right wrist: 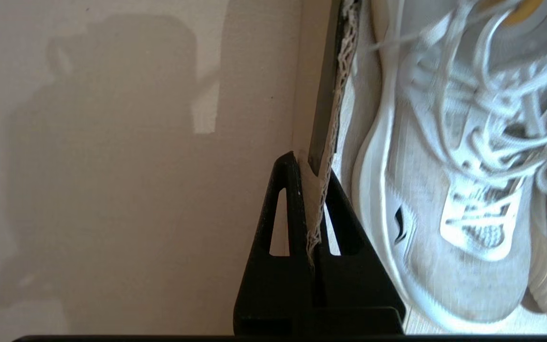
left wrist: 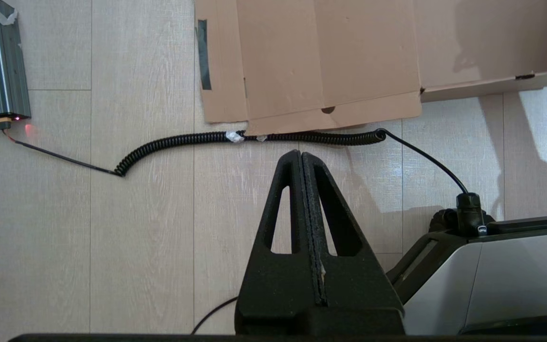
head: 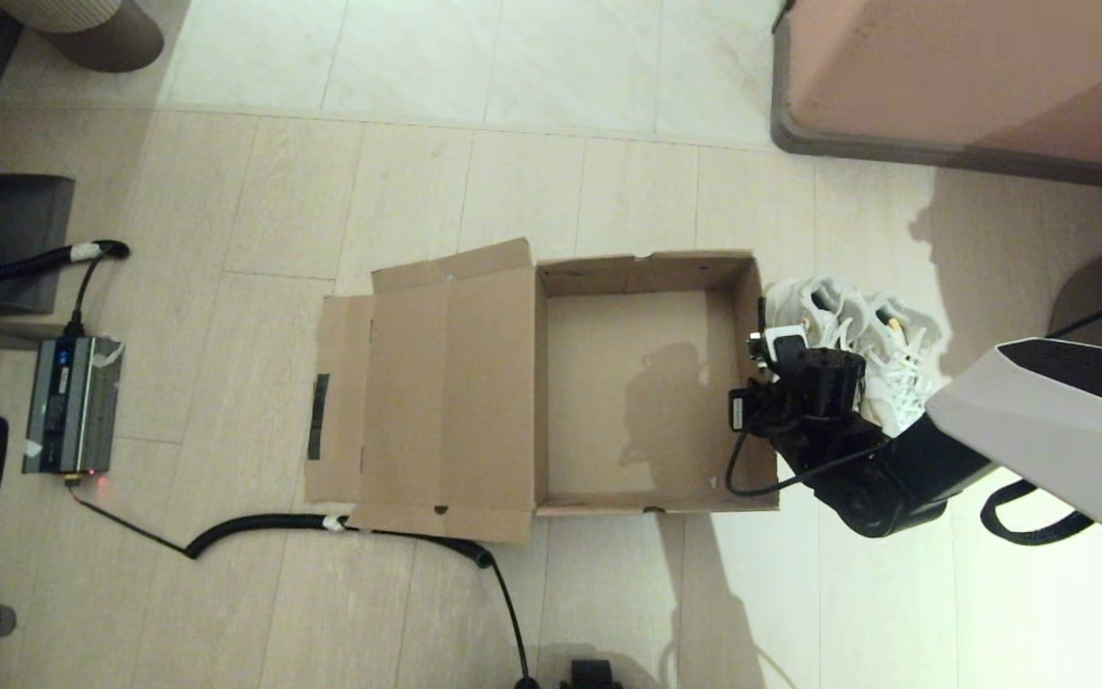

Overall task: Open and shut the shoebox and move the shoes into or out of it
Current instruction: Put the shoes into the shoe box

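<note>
The brown cardboard shoebox (head: 628,402) lies open and empty on the floor, its hinged lid (head: 446,402) spread flat to its left. My right gripper (head: 760,378) is at the box's right wall, shut on that wall's top edge (right wrist: 330,95); in the right wrist view the gripper (right wrist: 311,164) has the cardboard pinched between its fingers. The white lace-up shoes (head: 867,344) sit together on the floor just outside that wall, right beside the gripper (right wrist: 444,213). My left gripper (left wrist: 301,153) hangs shut and empty over bare floor in front of the lid (left wrist: 325,57).
A black coiled cable (head: 274,524) runs along the lid's front edge (left wrist: 254,137) to a grey power unit (head: 73,402) at the left. A pink-brown piece of furniture (head: 972,77) stands at the back right. Dark furniture (head: 6,239) lines the left side.
</note>
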Motion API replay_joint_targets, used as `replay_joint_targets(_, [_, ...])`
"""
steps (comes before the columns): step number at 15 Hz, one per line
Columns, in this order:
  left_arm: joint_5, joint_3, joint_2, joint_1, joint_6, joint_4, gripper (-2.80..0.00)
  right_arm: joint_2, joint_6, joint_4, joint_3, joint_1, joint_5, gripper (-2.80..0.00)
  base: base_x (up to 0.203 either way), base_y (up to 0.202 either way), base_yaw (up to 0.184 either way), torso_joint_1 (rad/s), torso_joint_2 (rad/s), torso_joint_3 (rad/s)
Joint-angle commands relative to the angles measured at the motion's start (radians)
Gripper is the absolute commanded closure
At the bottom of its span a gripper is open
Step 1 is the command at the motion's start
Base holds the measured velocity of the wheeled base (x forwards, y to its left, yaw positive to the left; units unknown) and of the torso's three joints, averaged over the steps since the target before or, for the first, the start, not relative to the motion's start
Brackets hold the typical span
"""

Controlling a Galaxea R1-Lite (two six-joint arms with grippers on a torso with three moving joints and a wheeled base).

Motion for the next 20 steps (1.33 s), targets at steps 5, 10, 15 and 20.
replay_joint_targets(5, [0.000,0.008,0.001,0.000,0.001,0.000,0.00,-0.006,-0.001,-0.033,0.042,0.007,-0.002,-2.80,0.000,0.000,0.000,0.000,0.00,0.000])
replay_joint_targets(10, [0.000,0.008,0.001,0.000,0.001,0.000,0.00,-0.156,0.009,-0.035,0.077,-0.020,-0.003,-2.80,0.000,0.000,0.000,0.000,0.00,0.000])
replay_joint_targets(15, [0.000,0.008,0.001,0.001,0.001,0.000,0.00,-0.207,-0.001,0.029,-0.005,-0.224,0.111,-2.80,0.000,0.000,0.000,0.000,0.00,0.000])
replay_joint_targets(20, [-0.002,0.008,0.001,0.000,0.001,0.000,0.00,-0.076,-0.001,0.087,-0.233,-0.325,0.245,-2.80,0.000,0.000,0.000,0.000,0.00,0.000])
